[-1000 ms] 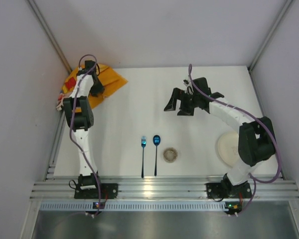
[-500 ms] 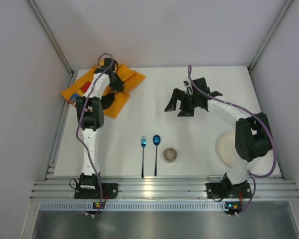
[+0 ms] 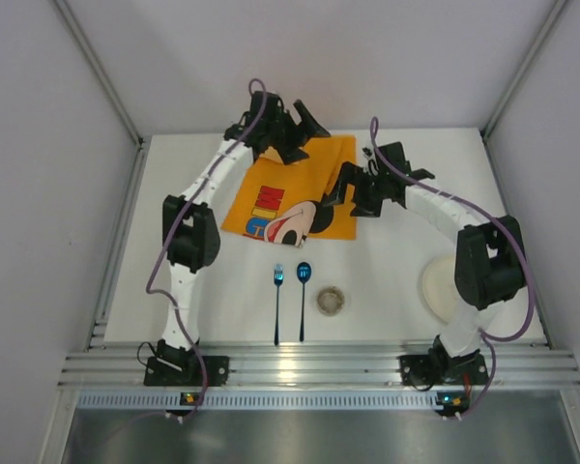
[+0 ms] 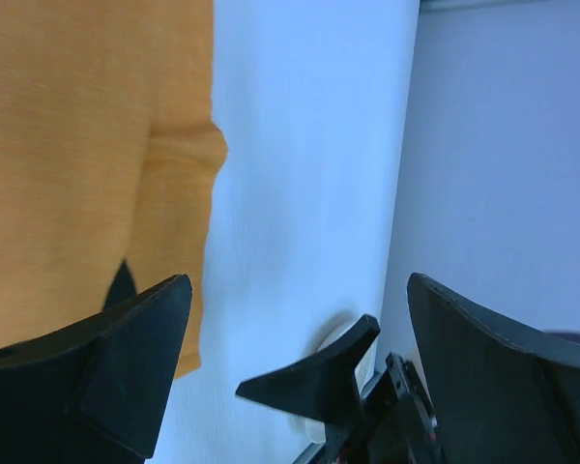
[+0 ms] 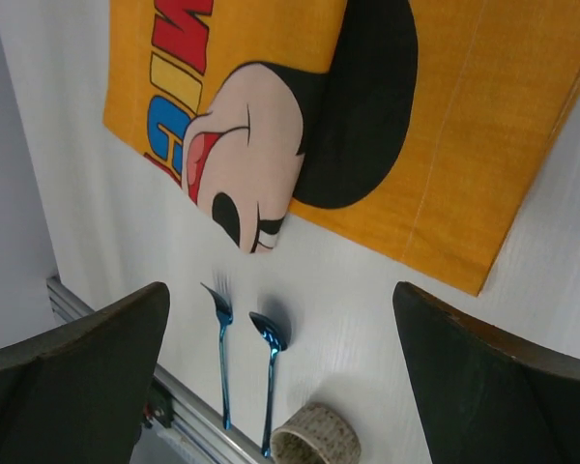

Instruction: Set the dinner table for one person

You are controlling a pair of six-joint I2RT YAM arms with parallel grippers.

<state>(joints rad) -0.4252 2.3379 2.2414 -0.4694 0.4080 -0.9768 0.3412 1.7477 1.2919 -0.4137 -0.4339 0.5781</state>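
The white dinner table carries an orange Mickey Mouse placemat, still partly folded over itself at mid-back. My left gripper hovers open over the mat's far edge, nothing between its fingers. In the left wrist view the placemat lies at the left, clear of the left gripper. My right gripper stands open at the mat's right edge. Seen from the right wrist, the right gripper is empty above the placemat.
A blue fork and a blue spoon lie side by side near the front rail. A speckled cup stands just right of them. A white plate sits front right, partly under the right arm.
The left arm swept the crumpled placemat from the far left corner to the middle, where it now lies partly folded. Its jaws have opened and let go. The right gripper barely shifted.
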